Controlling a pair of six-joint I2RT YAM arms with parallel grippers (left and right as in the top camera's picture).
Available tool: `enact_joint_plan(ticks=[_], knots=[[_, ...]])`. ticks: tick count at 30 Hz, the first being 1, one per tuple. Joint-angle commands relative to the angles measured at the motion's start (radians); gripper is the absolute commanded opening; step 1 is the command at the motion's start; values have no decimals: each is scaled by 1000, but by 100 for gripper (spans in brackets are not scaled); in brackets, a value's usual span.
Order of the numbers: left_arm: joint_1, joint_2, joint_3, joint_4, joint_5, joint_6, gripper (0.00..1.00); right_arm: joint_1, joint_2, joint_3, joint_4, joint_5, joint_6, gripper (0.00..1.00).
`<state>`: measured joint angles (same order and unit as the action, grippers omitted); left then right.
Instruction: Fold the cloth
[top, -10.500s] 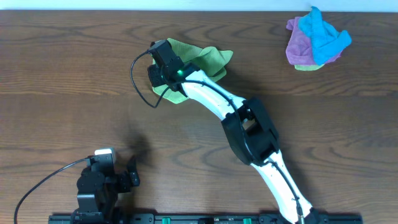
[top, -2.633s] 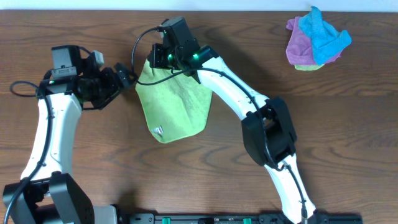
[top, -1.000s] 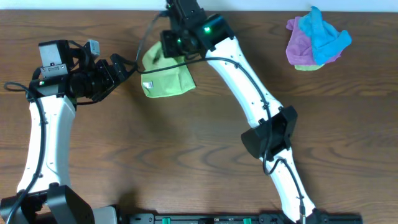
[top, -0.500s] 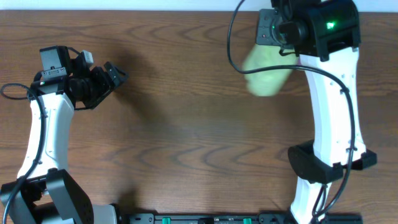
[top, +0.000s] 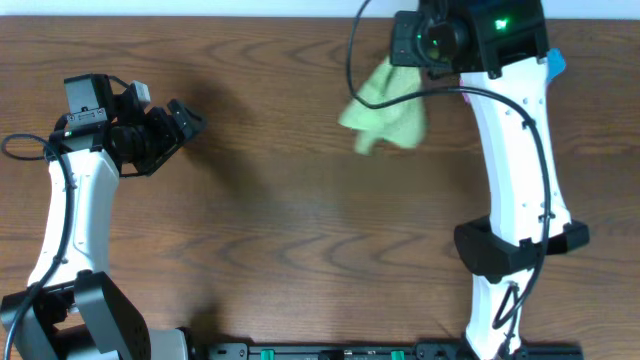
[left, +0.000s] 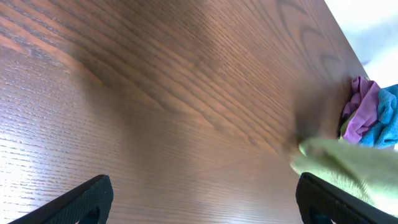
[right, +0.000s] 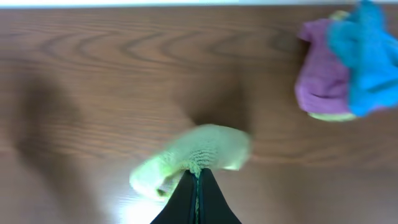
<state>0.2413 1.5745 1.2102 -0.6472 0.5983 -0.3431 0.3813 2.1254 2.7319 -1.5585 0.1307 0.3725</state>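
Right jaws clenched on bunched lime-green terry cloth (top: 385, 105) over wooden tabletop (top: 300, 230); left jaws released, empty. My worry — one-point pinch, cloth lands crumpled, fold spoiled.

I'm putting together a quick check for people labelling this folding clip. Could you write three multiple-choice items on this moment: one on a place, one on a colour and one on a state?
1. Where is the cloth?
A. spread flat on the wood
B. hanging from the right tool
C. draped over an arm's elbow

2. What colour is the cloth lying on the purple cloth?
A. bright blue
B. red
C. white

3. The left tool is:
A. shut on a cloth
B. open and empty
C. out of view

Answers:
1. B: the right wrist view shows it dangling from fingers closed together.
2. A: the blue cloth sits on top of the purple one.
3. B: the left wrist view shows its fingers wide apart with only bare wood between them.
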Motion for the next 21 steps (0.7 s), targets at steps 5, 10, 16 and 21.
enact_joint_plan(ticks=[5,10,16,21], knots=[[-14,-4,-1,-24,-12,66,96,77,28,3,38,-137,-39,3],[-87,-4,-1,-128,-222,156,96,104,34,2,71,-237,-74,22],[-191,-4,-1,-177,-393,190,95,104,34,3,102,-344,-76,51],[-237,-4,-1,-180,-399,186,95,97,34,3,68,-310,-123,63]])
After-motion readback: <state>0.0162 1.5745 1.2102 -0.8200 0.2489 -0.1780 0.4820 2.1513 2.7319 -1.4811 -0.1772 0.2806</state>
